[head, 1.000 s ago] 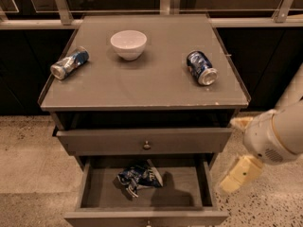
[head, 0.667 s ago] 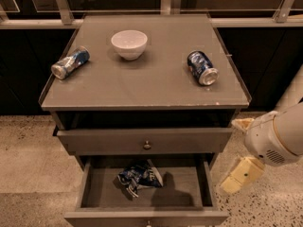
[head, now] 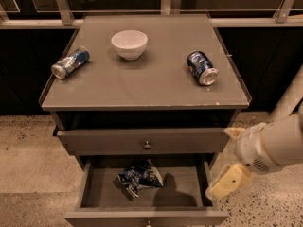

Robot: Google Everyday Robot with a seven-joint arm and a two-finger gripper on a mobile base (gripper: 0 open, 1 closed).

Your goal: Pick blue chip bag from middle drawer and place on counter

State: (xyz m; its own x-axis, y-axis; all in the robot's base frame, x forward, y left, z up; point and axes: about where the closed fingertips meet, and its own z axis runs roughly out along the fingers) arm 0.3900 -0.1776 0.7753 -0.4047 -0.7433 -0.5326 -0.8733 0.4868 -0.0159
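The blue chip bag [head: 139, 176] lies crumpled on the floor of the open middle drawer [head: 184, 193], left of its middle. My gripper [head: 220, 161] hangs to the right of the drawer, outside its right wall, at about drawer height. Its cream fingers [head: 229, 181] are spread apart and hold nothing. The counter [head: 147, 86] is the grey-brown cabinet top above.
On the counter stand a white bowl [head: 129, 44], a blue-and-silver can [head: 70, 63] lying at the left and another can [head: 202, 67] lying at the right. A closed drawer front with a dark knob [head: 147, 145] sits above the open drawer. A speckled floor surrounds the cabinet.
My gripper has shifted slightly down and to the left, closer to the drawer's right side. The bag, bowl and cans have not moved.
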